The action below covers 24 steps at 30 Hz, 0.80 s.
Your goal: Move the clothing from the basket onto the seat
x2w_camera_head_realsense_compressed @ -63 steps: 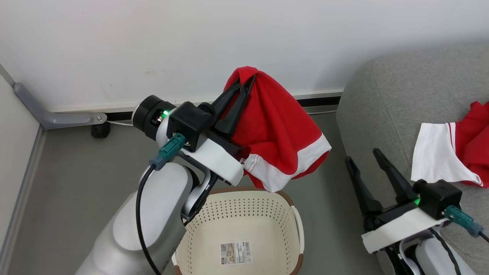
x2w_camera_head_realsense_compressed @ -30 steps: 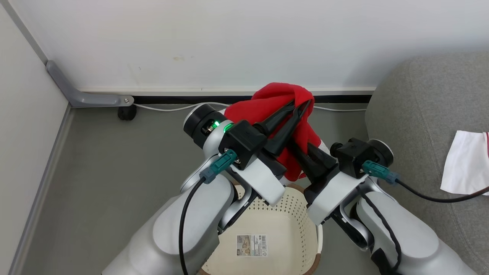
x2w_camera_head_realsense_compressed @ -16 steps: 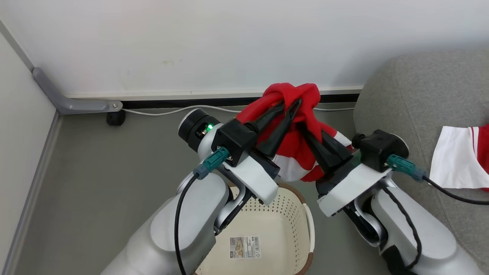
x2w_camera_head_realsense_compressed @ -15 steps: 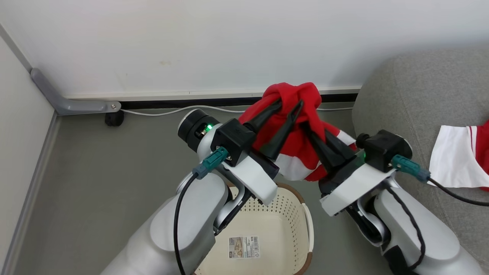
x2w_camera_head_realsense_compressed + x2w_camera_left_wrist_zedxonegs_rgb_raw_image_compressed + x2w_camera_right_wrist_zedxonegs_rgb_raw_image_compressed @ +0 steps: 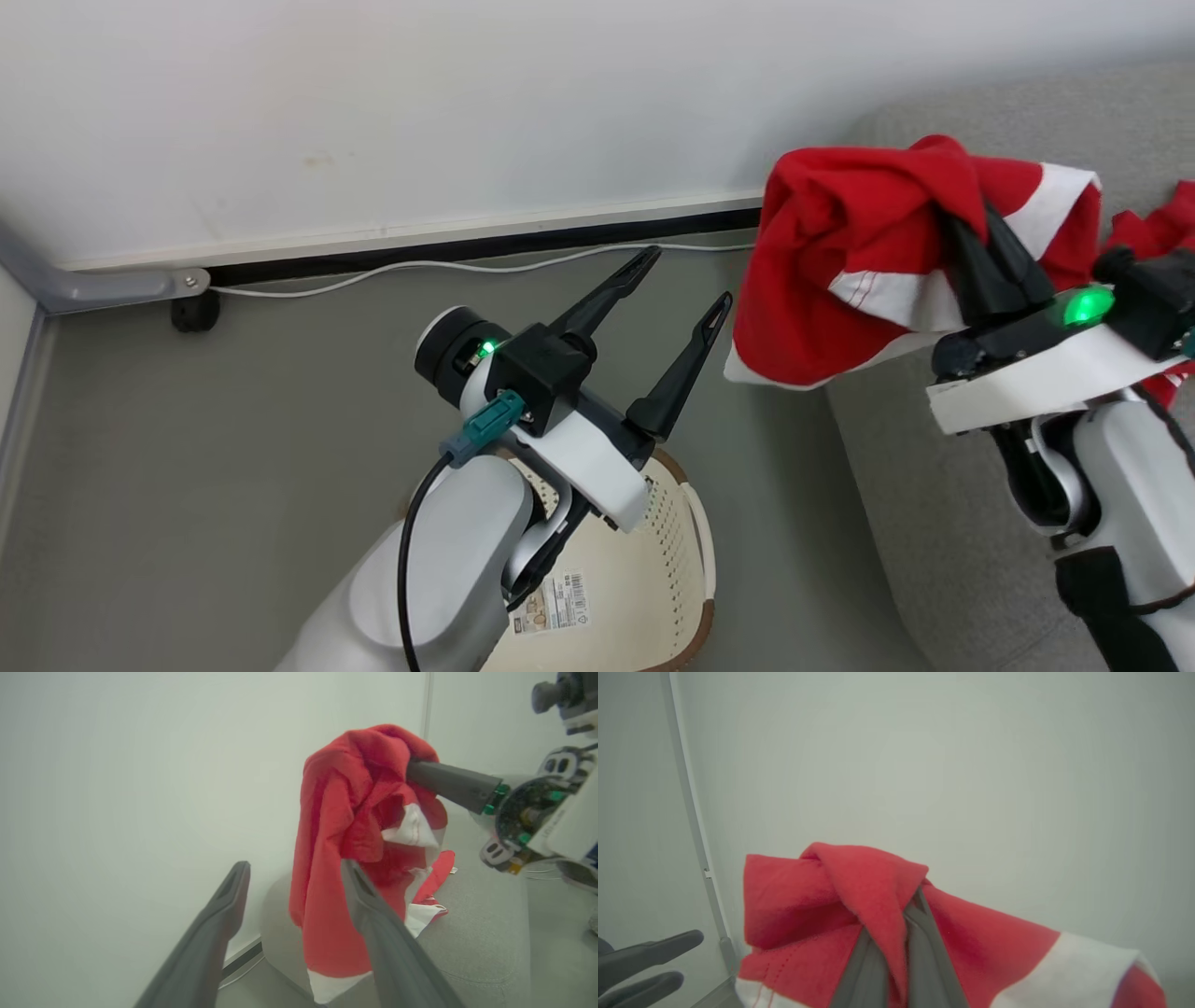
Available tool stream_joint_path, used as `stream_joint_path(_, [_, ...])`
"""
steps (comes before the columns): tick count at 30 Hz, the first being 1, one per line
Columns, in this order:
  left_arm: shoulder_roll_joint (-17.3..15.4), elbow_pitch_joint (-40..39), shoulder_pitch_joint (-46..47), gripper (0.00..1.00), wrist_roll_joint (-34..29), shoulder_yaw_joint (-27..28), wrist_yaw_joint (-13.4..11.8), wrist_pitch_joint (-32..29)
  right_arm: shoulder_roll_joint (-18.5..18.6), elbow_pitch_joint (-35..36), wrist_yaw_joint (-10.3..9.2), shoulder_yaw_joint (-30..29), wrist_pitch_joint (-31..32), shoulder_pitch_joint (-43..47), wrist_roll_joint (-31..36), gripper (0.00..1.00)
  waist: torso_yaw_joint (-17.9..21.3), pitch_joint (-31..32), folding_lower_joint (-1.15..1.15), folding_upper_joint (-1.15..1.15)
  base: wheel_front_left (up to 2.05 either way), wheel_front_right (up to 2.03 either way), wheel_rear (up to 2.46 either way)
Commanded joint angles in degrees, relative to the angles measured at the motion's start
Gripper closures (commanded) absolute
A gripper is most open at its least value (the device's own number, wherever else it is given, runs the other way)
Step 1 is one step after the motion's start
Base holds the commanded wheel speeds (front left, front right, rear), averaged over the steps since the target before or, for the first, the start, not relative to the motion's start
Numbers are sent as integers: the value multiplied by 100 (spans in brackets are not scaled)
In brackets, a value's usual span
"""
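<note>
Left claw [image 5: 689,276]: fingers spread wide, nothing between them. It hangs over the grey floor [image 5: 233,420], just past the far rim of the basket [image 5: 702,569], tips pointing toward the wall.

Right claw [image 5: 985,245]: pinched tight on a fold of the red garment [image 5: 840,243]. In the right wrist view the fabric drapes over both fingers and the fingertips are buried in it.

Red garment: bunched, red with a white band and a thin red line along the band. It hangs in the air from the right claw, lower hem above the sofa [image 5: 896,485] edge and the strip of floor beside it. The head view shows a gap between it and the left claw.

Second red garment [image 5: 1153,229]: on the sofa cushion behind the right claw, partly hidden in the head view. The left wrist view shows a red and white part lying on the cushion.

Basket: on the floor just beside the sofa, partly covered by the left forearm. Label sticker [image 5: 553,602] shows on its bare base.

White cable [image 5: 467,266] runs along the skirting.
</note>
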<state>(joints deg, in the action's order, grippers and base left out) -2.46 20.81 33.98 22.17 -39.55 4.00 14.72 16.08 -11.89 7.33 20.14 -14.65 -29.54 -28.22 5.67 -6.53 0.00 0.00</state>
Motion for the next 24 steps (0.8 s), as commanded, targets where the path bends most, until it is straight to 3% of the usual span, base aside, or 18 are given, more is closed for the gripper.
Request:
stream_joint_path(1, [-49, -153, 10, 0, -76, 239, 36, 27, 70, 189, 16, -59, -35, 31, 27, 100, 139, -19, 0, 0, 0, 0, 0])
stream_joint_path(8, [-46, -177, -299, 0, -211, 407, 163, 28, 251, 256, 16, -652, -35, 12, 70, 100, 612, -30, 0, 0, 0, 0, 0])
stream_joint_path(24, [-43, -441, -939, 0, -234, 753, 295, 28, 340, 257, 16, -1148, -35, 154, 130, 100, 1827, 47, 0, 0, 0, 0, 0])
